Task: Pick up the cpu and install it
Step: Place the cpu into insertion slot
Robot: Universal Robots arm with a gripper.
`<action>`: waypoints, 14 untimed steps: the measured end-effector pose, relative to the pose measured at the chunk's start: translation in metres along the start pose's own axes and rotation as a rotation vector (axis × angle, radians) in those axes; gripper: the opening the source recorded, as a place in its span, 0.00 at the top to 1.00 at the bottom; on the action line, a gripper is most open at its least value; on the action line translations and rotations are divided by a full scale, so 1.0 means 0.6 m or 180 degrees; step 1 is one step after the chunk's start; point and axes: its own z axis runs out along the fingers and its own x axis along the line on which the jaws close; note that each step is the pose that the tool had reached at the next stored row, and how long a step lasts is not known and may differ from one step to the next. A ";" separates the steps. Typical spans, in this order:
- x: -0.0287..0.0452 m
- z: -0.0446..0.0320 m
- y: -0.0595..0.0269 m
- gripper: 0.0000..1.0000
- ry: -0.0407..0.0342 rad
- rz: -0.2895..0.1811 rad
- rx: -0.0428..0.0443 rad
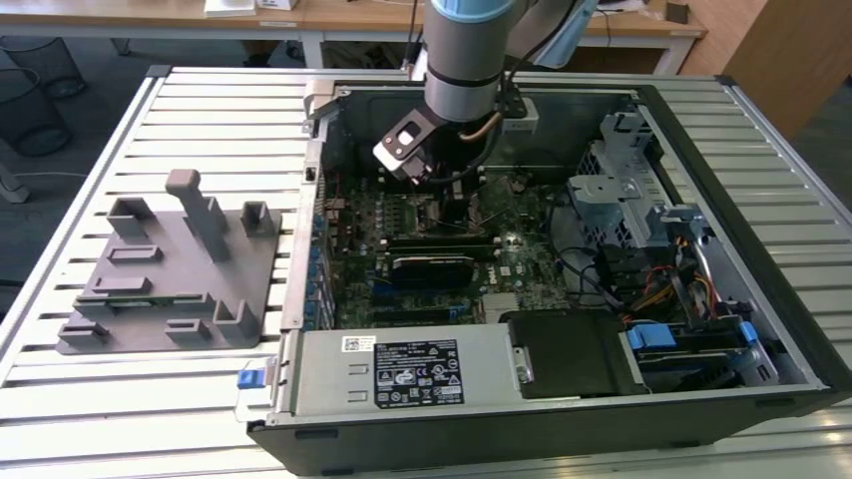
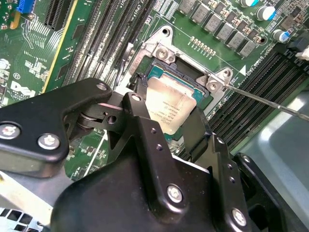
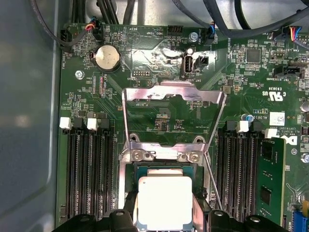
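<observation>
second wrist view has the gripper (image 2: 166, 116) low over the motherboard socket (image 2: 159, 72), its jaws drawn narrow and closed on two opposite edges of the cpu (image 2: 171, 104). the cpu sits within the socket's walls, silvery top up. in the first wrist view the cpu (image 3: 164, 200) looks square to the opening, with the load plate (image 3: 174, 89) swung up and away behind it and the thin lever (image 3: 212, 181) lying just beside the socket.

done well, this step wants the chip kept level and brought straight down, with no sliding sideways across the contacts. its corners should line up with the socket walls, and the jaws should stay clear of the raised plate and the lever.

the underside of the chip and the contacts beneath it are hidden, so i cannot tell whether it is fully seated or resting just above. the gripper's body covers part of the cpu's near edge in the second wrist view, and any orientation mark is too small to make out. in the exterior view the arm (image 1: 466, 60) reaches into the open computer case (image 1: 692, 130) on the slatted tabletop (image 1: 200, 110).
</observation>
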 end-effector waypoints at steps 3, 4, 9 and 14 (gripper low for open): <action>0.000 0.001 0.000 0.47 -0.0001 0.0001 0.0001; 0.000 0.001 0.000 0.47 -0.0001 0.0001 0.0000; 0.000 0.001 0.000 0.47 0.0000 0.0001 0.0000; 0.000 -0.002 0.000 0.47 0.0003 0.0001 -0.0001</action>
